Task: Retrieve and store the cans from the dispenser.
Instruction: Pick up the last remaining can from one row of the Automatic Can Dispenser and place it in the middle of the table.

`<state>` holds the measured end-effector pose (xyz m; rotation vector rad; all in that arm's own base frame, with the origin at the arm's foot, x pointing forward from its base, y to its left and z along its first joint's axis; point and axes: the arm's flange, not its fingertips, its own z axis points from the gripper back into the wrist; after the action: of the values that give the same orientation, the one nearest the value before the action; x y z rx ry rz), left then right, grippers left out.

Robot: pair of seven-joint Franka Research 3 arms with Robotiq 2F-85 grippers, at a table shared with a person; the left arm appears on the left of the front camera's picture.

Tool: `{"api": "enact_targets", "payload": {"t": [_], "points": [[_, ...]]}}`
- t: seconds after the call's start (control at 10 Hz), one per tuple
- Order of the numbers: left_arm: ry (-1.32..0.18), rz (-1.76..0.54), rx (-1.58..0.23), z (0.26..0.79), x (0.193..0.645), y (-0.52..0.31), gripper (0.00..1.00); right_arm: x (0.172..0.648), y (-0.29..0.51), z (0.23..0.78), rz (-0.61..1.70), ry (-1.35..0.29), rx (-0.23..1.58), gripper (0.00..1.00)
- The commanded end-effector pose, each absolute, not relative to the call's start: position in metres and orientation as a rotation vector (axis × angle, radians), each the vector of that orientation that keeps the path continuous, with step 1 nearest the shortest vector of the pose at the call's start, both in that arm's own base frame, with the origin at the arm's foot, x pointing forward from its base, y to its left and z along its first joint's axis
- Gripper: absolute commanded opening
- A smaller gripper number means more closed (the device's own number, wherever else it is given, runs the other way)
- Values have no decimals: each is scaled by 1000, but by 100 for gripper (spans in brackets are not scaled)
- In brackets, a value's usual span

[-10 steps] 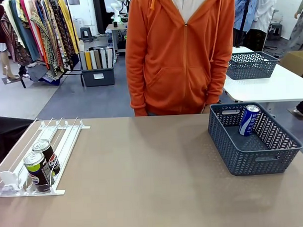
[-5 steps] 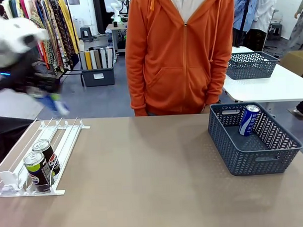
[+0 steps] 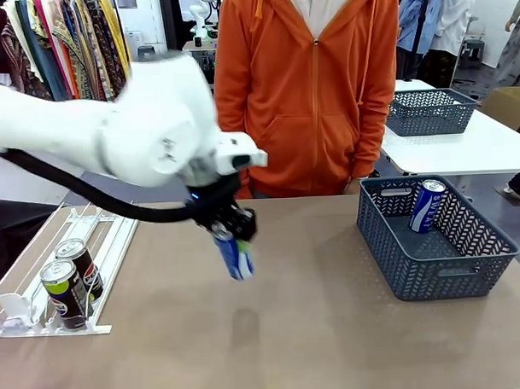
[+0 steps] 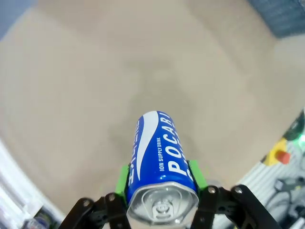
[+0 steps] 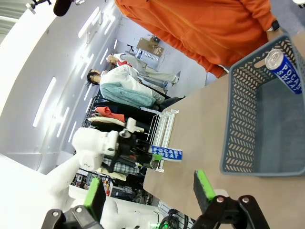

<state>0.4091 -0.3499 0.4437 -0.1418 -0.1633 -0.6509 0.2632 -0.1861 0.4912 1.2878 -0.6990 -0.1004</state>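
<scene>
Blue Pocari can [image 3: 237, 258] hangs tilted above the middle of the desk [image 3: 334, 345], clamped in the left gripper [image 3: 228, 236], well left of the grey basket [image 3: 434, 278]; right gripper [image 5: 149, 191], fingers spread wide apart.

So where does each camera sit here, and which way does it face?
Front view: robot's side, facing the person across the table; left arm carries a Pocari can.
Left wrist view: above the table, looking down; left gripper clamps that can.
Right wrist view: rolled, facing the basket; right gripper open.
Shared: all show the held can.
</scene>
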Motion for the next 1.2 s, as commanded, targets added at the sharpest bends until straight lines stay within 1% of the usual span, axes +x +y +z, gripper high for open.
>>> {"api": "enact_targets", "payload": {"t": [0.0, 0.2, 0.4, 0.7, 0.8, 0.9, 1.0, 1.1], "points": [[-130, -823, -83, 440, 427, -383, 0, 266, -185, 495, -96, -727, 1308, 100], [-99, -872, -62, 421, 425, -405, 0, 266, -185, 495, -96, -727, 1308, 100], [-56, -838, -30, 405, 426, -413, 0, 266, -185, 495, -96, -727, 1308, 100], [-62, -840, -10, 403, 426, -415, 0, 266, -185, 495, -96, -727, 1308, 100], [-64, -841, -8, 403, 427, -414, 21, 266, -185, 495, -96, -727, 1308, 100], [-62, -838, -9, 403, 427, -413, 79, 266, -185, 495, -96, -727, 1308, 100], [-74, -837, -3, 405, 426, -412, 100, 266, -185, 495, -96, -727, 1308, 100], [-93, -831, -5, 410, 425, -411, 100, 266, -185, 495, -96, -727, 1308, 100]]}}
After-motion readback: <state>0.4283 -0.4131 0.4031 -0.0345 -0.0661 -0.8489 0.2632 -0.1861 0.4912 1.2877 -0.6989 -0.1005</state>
